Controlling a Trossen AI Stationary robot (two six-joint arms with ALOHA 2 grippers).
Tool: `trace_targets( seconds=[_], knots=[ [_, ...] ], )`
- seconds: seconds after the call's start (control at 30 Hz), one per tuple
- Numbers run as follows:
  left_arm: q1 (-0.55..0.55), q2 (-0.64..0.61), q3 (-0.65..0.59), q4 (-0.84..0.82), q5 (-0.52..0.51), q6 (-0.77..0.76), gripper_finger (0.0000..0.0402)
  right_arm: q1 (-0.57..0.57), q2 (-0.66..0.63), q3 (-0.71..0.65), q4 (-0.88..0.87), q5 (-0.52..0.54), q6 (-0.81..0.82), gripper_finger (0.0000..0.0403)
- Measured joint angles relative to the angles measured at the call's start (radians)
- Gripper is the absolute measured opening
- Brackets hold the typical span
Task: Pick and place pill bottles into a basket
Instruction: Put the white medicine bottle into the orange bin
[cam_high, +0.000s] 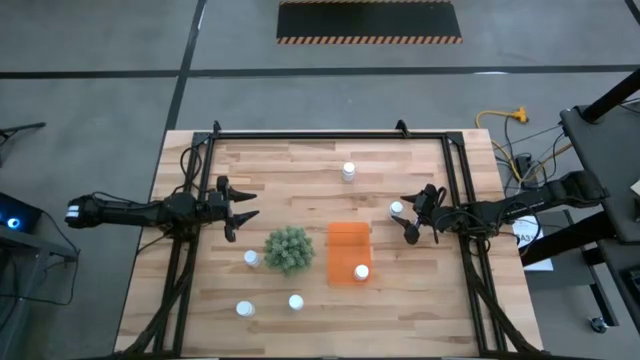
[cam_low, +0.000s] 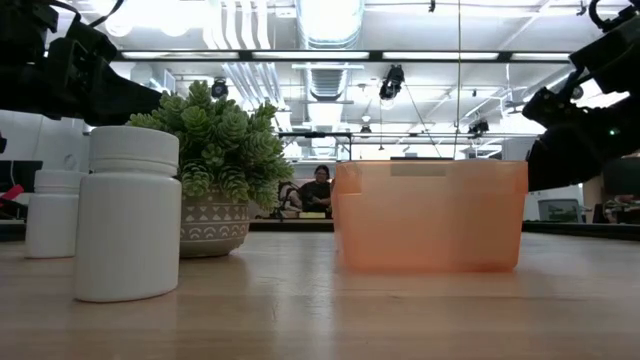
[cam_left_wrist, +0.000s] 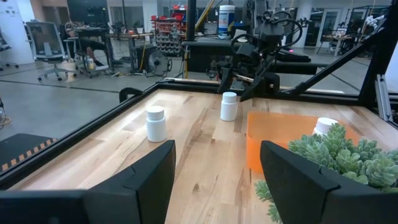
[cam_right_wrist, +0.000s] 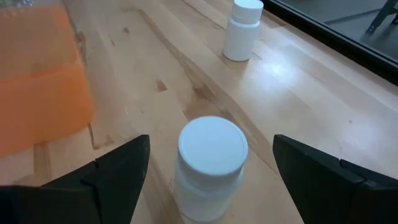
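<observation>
Overhead and wrist views of a wooden worktop (cam_high: 420, 300). The right gripper (cam_high: 405, 222) is hovering with its fingers spread wide on either side of a pill bottle (cam_right_wrist: 210, 163) (not touching it), near the right edge, just beside the orange basket (cam_high: 346, 243). The basket is sitting at the middle of the worktop and is holding one bottle (cam_high: 361, 272) in its near right corner. The left gripper (cam_high: 243, 208) is waiting, fingers apart and holding nothing, near the left edge. A green plant (cam_high: 288, 249) is standing just left of the basket, with a bottle (cam_high: 251, 258) close to its left side. Another bottle (cam_high: 348, 171) is standing near the far edge; two more (cam_high: 244, 309) (cam_high: 295, 301) are standing near the near edge.
</observation>
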Motion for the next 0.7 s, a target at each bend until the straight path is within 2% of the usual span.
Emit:
trace_targets(
  seconds=[0.7],
  knots=[
    [0.0, 0.0, 0.0, 0.0, 0.0, 0.0, 0.0218, 0.0, 0.132, 0.0, 0.095, 0.022, 0.02, 0.0328]
  ],
)
